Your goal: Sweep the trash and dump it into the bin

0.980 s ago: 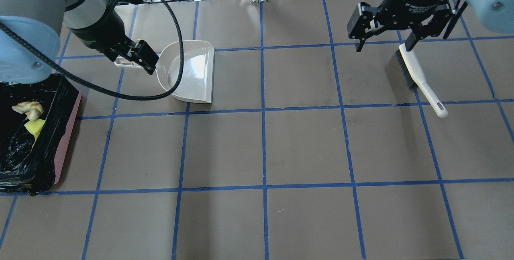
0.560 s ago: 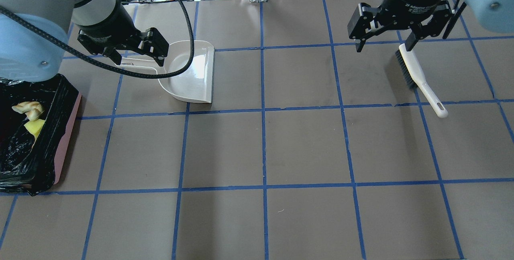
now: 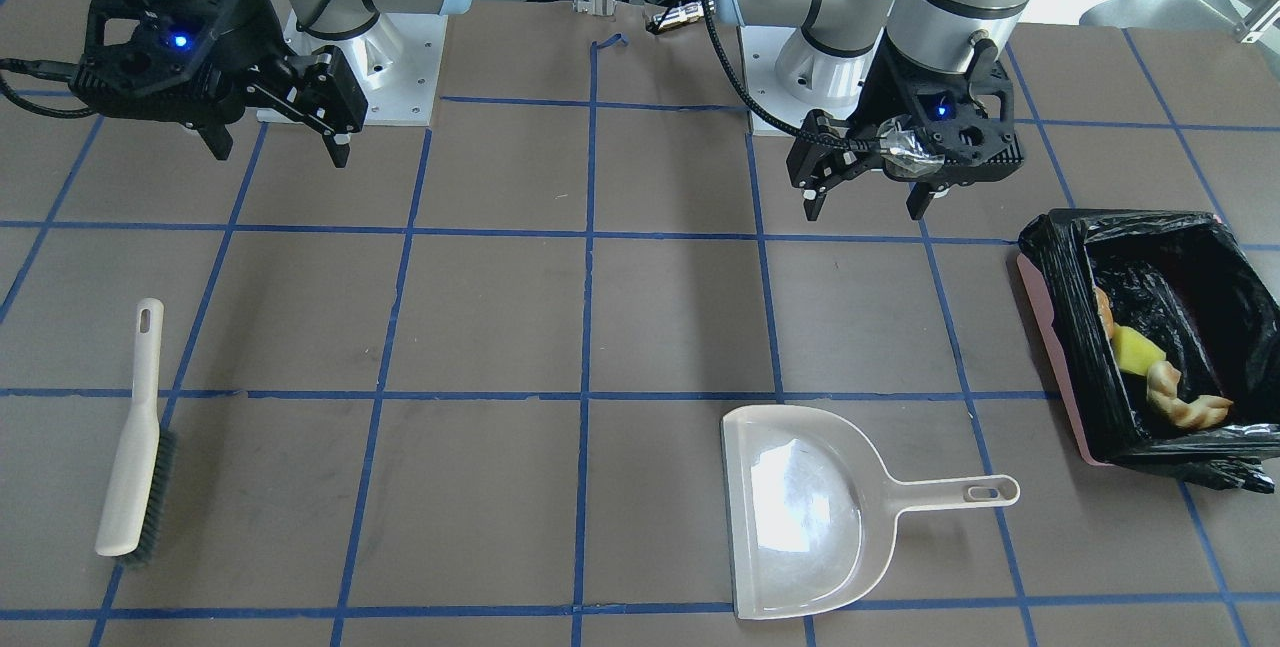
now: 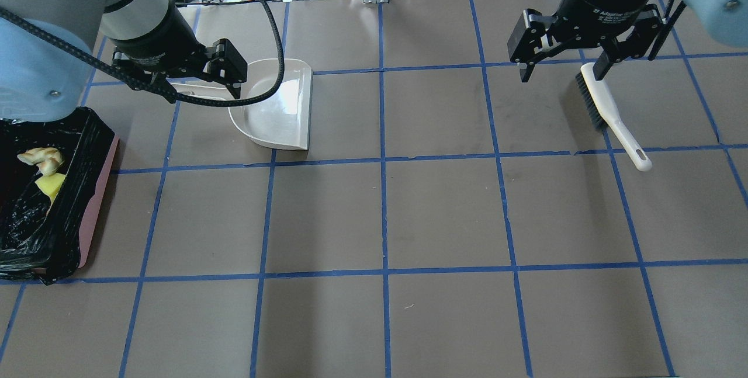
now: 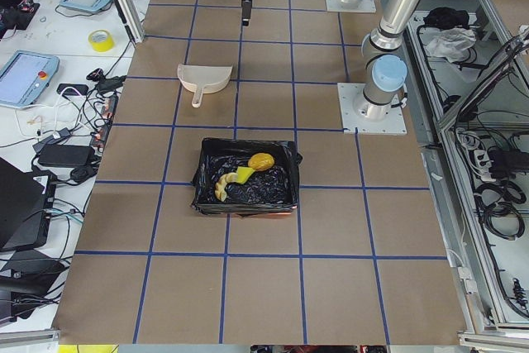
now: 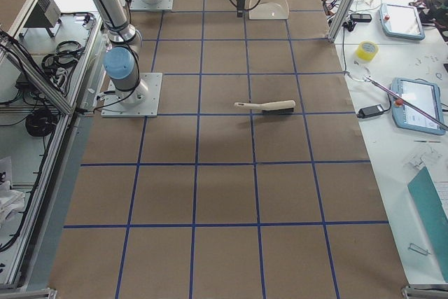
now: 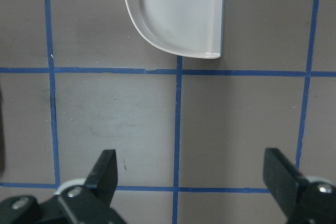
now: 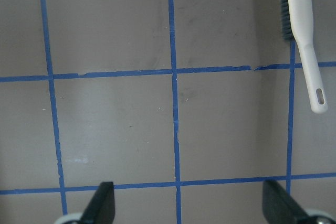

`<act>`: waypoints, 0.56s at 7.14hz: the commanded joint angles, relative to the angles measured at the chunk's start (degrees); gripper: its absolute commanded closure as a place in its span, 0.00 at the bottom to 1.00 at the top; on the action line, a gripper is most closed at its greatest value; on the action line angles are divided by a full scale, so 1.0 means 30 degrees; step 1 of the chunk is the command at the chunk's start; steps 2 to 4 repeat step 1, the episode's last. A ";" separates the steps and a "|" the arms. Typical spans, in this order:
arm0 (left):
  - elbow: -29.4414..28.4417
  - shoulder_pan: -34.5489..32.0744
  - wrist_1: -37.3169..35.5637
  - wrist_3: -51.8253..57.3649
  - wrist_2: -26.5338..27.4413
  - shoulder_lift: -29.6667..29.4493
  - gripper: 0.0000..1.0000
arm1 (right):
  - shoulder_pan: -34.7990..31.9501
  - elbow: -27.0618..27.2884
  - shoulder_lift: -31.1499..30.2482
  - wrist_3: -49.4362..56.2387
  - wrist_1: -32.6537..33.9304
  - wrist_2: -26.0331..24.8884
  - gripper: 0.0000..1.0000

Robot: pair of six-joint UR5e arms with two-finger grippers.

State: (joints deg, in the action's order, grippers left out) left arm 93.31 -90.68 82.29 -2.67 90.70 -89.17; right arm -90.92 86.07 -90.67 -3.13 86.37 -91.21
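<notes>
The crinkly black-lined pink bin point(image 4: 96, 203), at the tabletop's point(image 4: 444, 214) 9 o'clock edge seen from overhead, holds the lumpy potato point(image 5: 261, 161), curved croissant point(image 4: 41, 159) and yellow sponge block point(image 4: 51, 184); left gripper point(image 3: 864, 212) and right gripper point(image 3: 278, 152) hover, jaws apart

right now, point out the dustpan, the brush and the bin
dustpan point(image 3: 800, 517), front-facing view, middle of the pan
brush point(image 3: 127, 472), front-facing view, back of the head
bin point(image 3: 1080, 327), front-facing view, bag-covered side wall

We are finding broad passage over the table point(image 4: 444, 214) between dustpan point(image 4: 280, 124) and brush point(image 4: 605, 106); the bin point(image 4: 93, 203) is blocking our left edge.
</notes>
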 commanded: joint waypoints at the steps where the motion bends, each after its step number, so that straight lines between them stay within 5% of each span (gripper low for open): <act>1: 0.0038 0.0021 0.0108 0.0010 0.0088 0.0103 0.00 | -0.0015 -0.0068 0.0076 -0.0011 -0.0108 -0.0007 0.00; 4: 0.0038 0.0021 0.0108 0.0010 0.0088 0.0103 0.00 | -0.0015 -0.0068 0.0076 -0.0011 -0.0108 -0.0007 0.00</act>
